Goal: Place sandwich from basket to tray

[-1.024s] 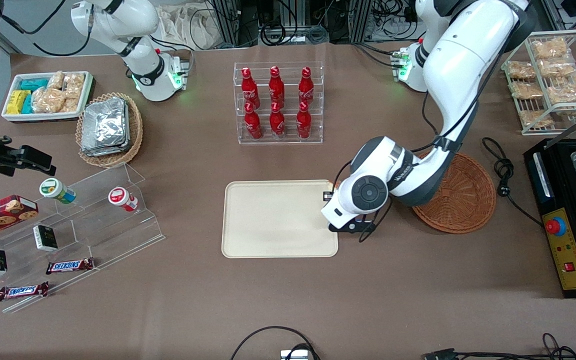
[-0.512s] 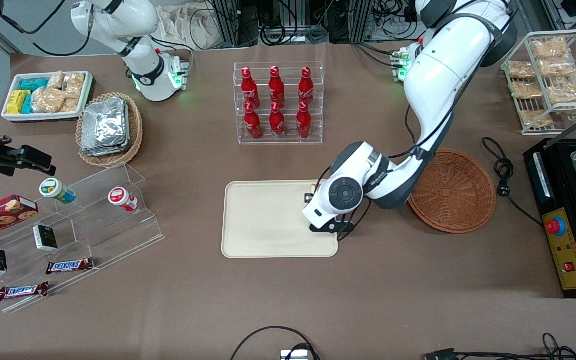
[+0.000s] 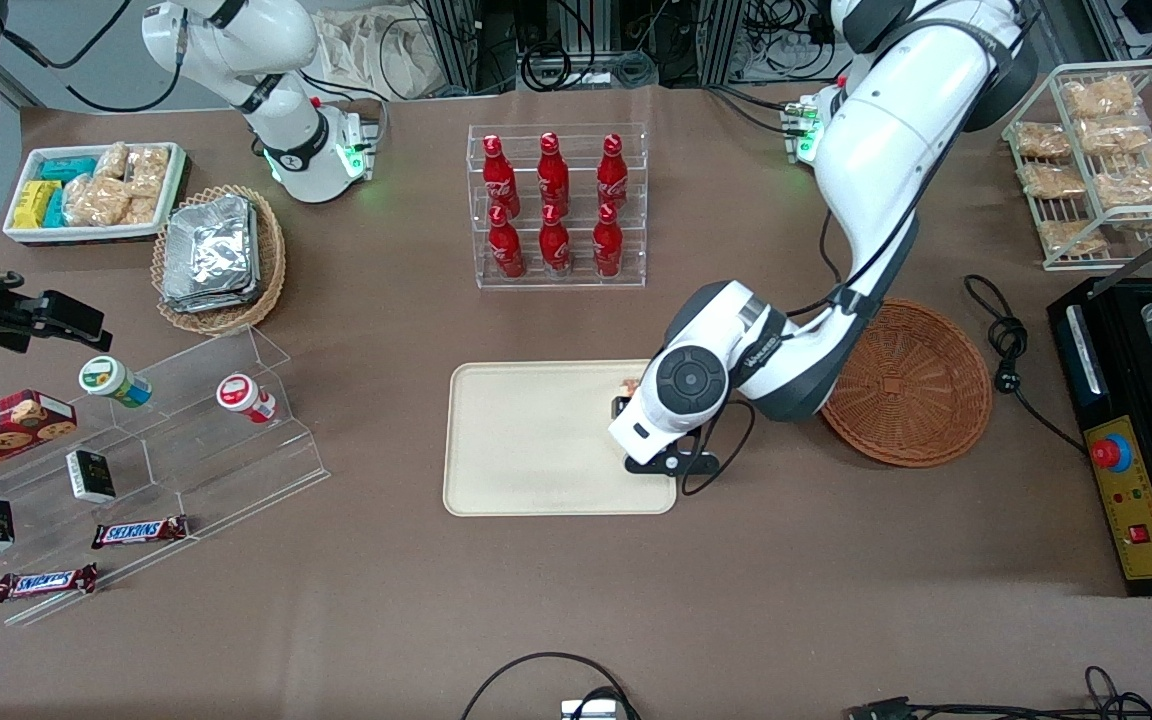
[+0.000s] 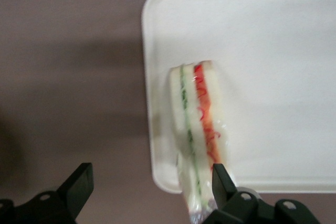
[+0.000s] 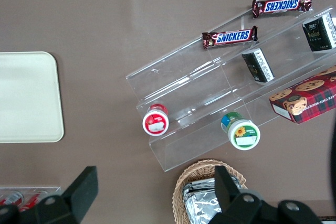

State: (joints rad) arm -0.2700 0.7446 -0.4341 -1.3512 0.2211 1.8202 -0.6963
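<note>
I see my pincer [image 4: 149, 190] spread wide above the tray's [image 3: 526, 440] edge nearest the basket [image 3: 921, 385], its two dark fingers [image 4: 79, 182] well apart and gripping nothing. In the wrist view the sandwich [image 4: 198, 129] lies on the tray [image 4: 273, 77] just inside the rim, a soft pale wedge showing one green and one orange-red filling stripe; it looks film-wrapped, and its narrow end overhangs the rounded rim beside one finger. Whether that finger touches it I cannot tell. From the front, the white wrist housing covers nearly all of the sandwich [image 3: 628, 386]; only a small reddish sliver peeks out. The tray is smooth, cream and flat on the brown counter [image 3: 576, 600]. Farther back sits the round reddish woven basket, partly hidden under the arm's forearm.
</note>
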